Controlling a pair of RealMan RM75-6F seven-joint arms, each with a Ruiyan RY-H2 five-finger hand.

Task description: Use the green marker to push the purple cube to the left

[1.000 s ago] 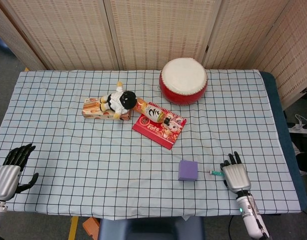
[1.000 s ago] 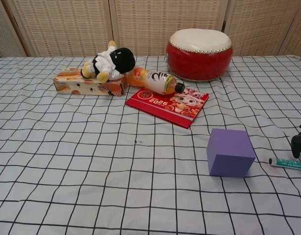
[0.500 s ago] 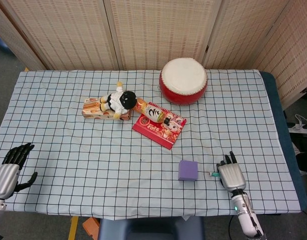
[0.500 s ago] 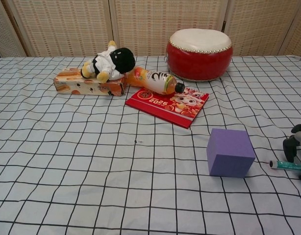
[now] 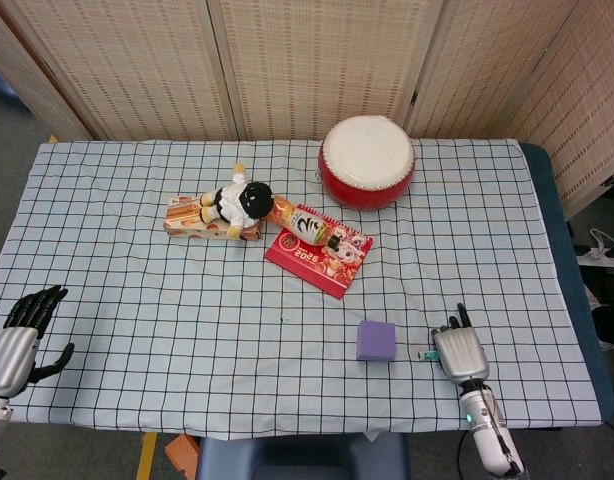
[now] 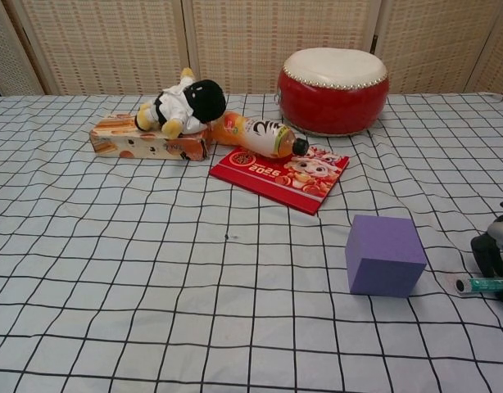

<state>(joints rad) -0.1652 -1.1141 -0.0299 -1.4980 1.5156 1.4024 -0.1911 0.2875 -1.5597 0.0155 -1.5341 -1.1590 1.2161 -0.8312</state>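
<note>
The purple cube (image 5: 376,340) (image 6: 384,255) stands on the checked cloth near the table's front, right of centre. Just right of it lies the green marker (image 5: 425,354) (image 6: 485,285), its white tip pointing at the cube with a small gap between them. My right hand (image 5: 459,350) (image 6: 496,254) covers the marker's rear part, fingers curled down around it, and the tip looks slightly raised off the cloth. My left hand (image 5: 22,335) hovers at the front left table corner, fingers apart and holding nothing.
A red drum (image 5: 367,161) sits at the back. A red calendar (image 5: 318,250), an orange bottle (image 5: 302,222), a plush doll (image 5: 239,202) and a snack box (image 5: 192,219) lie mid-table, behind and left of the cube. The table's front edge is close to my right hand.
My right hand has slid left over the marker and curled its fingers around it. The marker shifted slightly toward the front. The cube and left hand stayed put.
</note>
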